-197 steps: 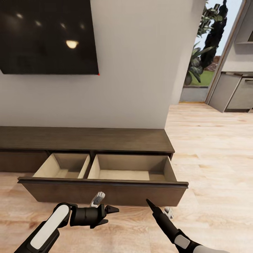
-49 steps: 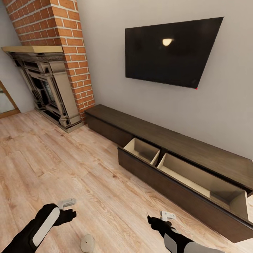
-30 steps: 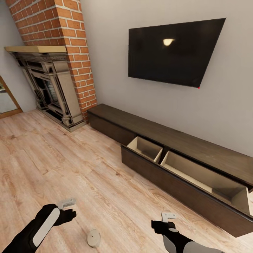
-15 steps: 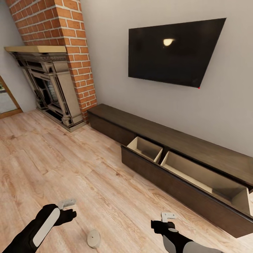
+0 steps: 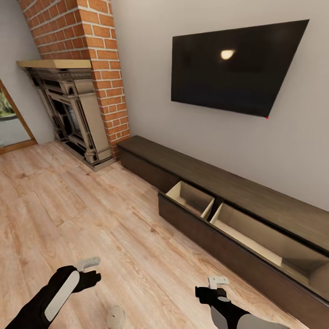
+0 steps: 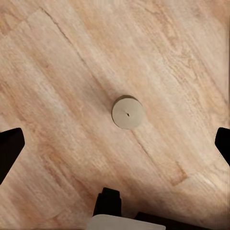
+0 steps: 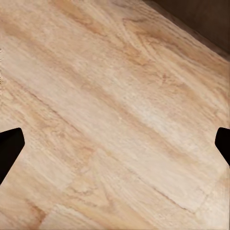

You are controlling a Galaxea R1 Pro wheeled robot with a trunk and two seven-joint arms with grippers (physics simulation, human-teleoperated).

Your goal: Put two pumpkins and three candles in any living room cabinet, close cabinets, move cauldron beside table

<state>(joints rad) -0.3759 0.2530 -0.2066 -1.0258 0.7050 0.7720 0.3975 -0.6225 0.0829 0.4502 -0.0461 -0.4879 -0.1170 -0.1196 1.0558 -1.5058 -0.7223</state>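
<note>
One candle (image 6: 128, 112) on floor, one cabinet (image 5: 237, 201) open.

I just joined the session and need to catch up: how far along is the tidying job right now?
Early stage. Done: the cabinet has its drawer pulled open, with nothing visible inside. In hand: nothing; the left gripper hangs open above a candle standing on the floor, and the right gripper is open over bare boards. Left: storing this candle and all the rest, then closing the drawer.

No legible text or labels anywhere.
</note>
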